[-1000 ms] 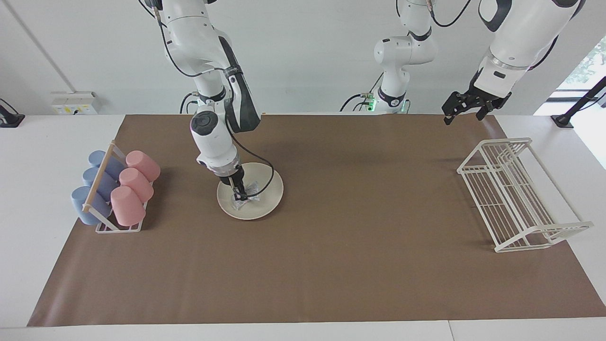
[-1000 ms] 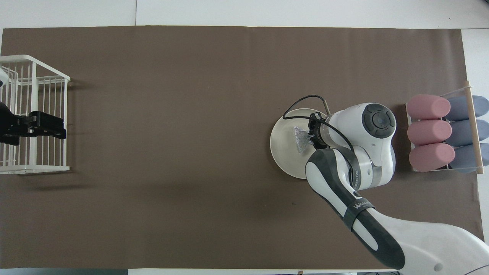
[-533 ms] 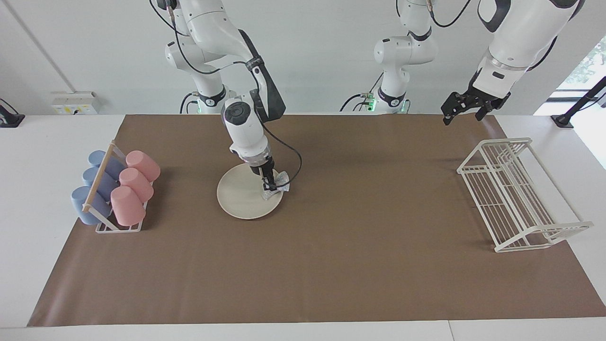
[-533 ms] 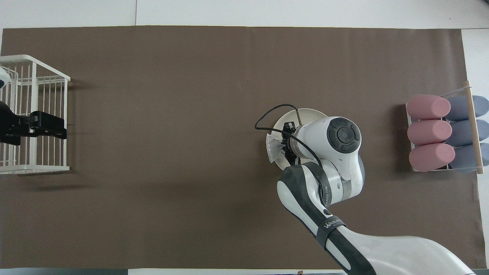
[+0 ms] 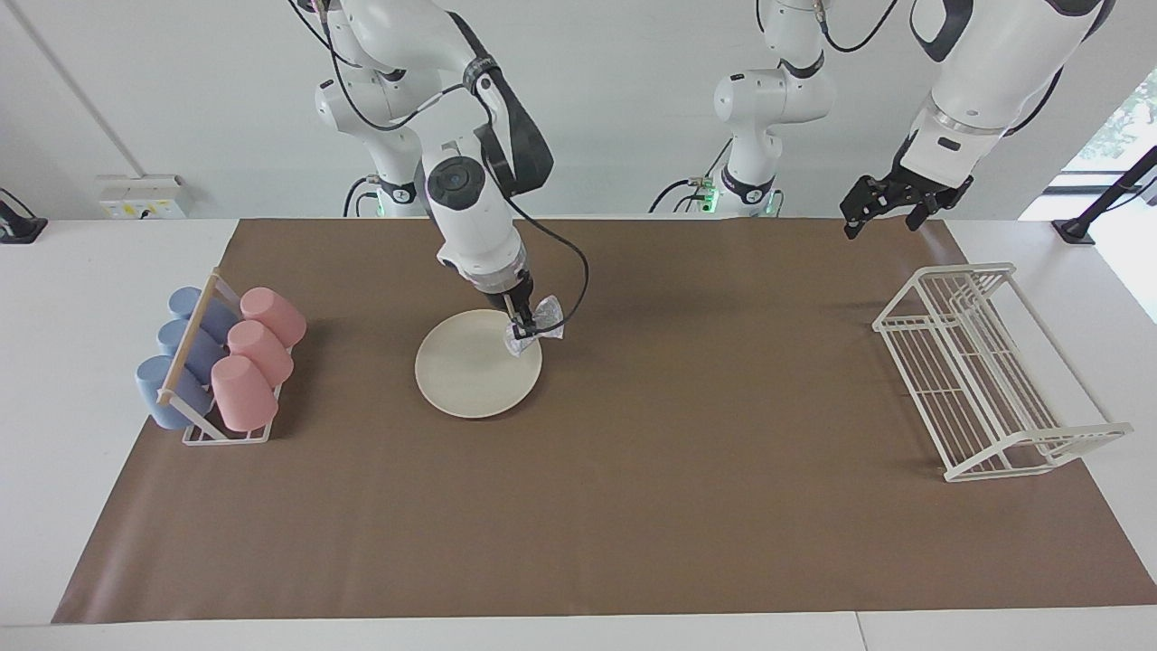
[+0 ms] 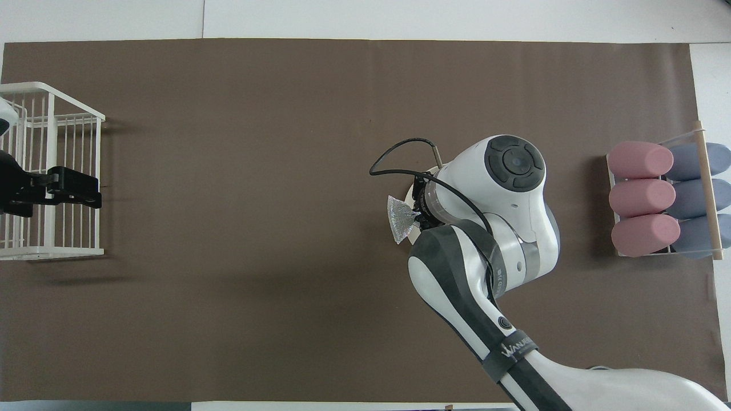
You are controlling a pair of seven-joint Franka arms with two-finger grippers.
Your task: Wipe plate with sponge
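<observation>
Saw right gripper [image 5: 522, 327] pinched tight on sponge [image 5: 540, 321], fingertips closed onto the middle of the silvery crinkled wad, so that mesh flared out to both sides like a bow. Found gripper and sponge up over the plate [image 5: 470, 366] rim, at about 2 o'clock on the plate in the facing view. Could not tell whether sponge's lowest tip touched the rim or hung just clear of it. Noted right arm reaching down from its base at 11 o'clock of the facing view, wrist tilted, black cable looped beside it. Found plate lying flat on brown mat [image 5: 633, 506], bare cream surface, nothing else on it, nearer the right arm's end of the table. In overhead view saw only a thin sliver of plate past the arm's wrist, with sponge sticking out at the wrist's 9 o'clock. Saw cup rack [image 5: 217, 362] at the right arm's end, well apart from plate, holding 3 pink and 3 blue cups on their sides. Saw left gripper [image 5: 881, 206] waiting in the air with fingers spread wide, holding nothing, over the left arm's end of the table by the white wire rack [image 5: 985, 371]. Found wire rack standing on the mat's edge there, at 3 o'clock of the facing view.
</observation>
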